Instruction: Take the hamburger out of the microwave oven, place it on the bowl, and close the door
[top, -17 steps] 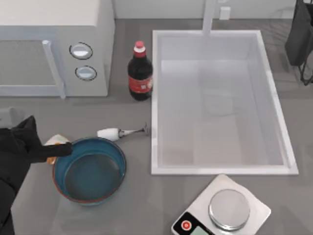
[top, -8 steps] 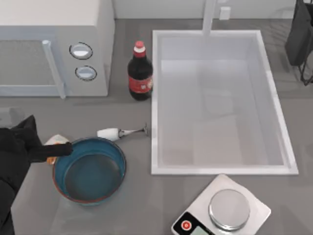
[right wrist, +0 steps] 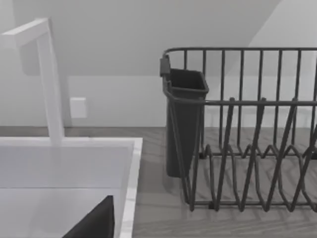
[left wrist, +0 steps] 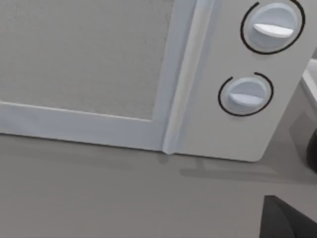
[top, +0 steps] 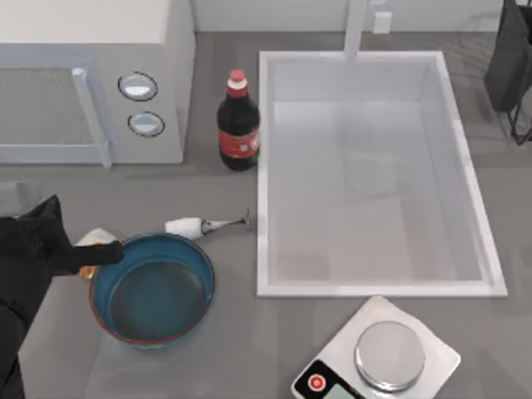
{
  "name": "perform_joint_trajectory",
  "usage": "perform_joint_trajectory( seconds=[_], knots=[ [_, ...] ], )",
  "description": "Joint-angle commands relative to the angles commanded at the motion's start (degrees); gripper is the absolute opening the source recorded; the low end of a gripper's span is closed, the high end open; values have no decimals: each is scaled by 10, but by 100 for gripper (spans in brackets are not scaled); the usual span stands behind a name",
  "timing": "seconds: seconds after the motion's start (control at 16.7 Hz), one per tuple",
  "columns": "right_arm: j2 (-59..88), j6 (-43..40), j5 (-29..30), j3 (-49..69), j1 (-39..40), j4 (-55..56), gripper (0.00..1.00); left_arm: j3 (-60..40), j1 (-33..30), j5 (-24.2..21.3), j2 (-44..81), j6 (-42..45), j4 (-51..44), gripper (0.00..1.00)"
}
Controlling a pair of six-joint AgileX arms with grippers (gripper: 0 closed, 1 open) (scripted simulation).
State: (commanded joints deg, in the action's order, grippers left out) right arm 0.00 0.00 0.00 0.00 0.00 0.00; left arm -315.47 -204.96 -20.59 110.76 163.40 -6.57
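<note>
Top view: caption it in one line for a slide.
The hamburger lies at the blue bowl's rim; microwave door shut.

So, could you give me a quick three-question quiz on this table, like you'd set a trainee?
1. True or false: the door of the microwave oven stands open.
2. What lies on its side between the bowl and the cola bottle? A) a spoon B) a small wine glass C) a knife
3. Fill in: by the left gripper, the hamburger sits at the bowl's ___ rim in the top view.

Key: 1 false, it is shut. 2 B. 3 left. The right arm sits parked at the far right.
</note>
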Motion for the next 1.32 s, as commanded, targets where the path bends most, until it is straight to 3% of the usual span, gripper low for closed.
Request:
perform_joint_trajectory(
  seconds=[0.54,1.08,1.32],
  knots=[
    [0,0,0,0,0,0,100,1,0,0,2,0,2,0],
    [0,0,0,0,0,0,100,17,-2,-2,44,0,63,0],
    [0,0,0,0,0,0,100,27,28,26,66,9,92,0]
  ],
)
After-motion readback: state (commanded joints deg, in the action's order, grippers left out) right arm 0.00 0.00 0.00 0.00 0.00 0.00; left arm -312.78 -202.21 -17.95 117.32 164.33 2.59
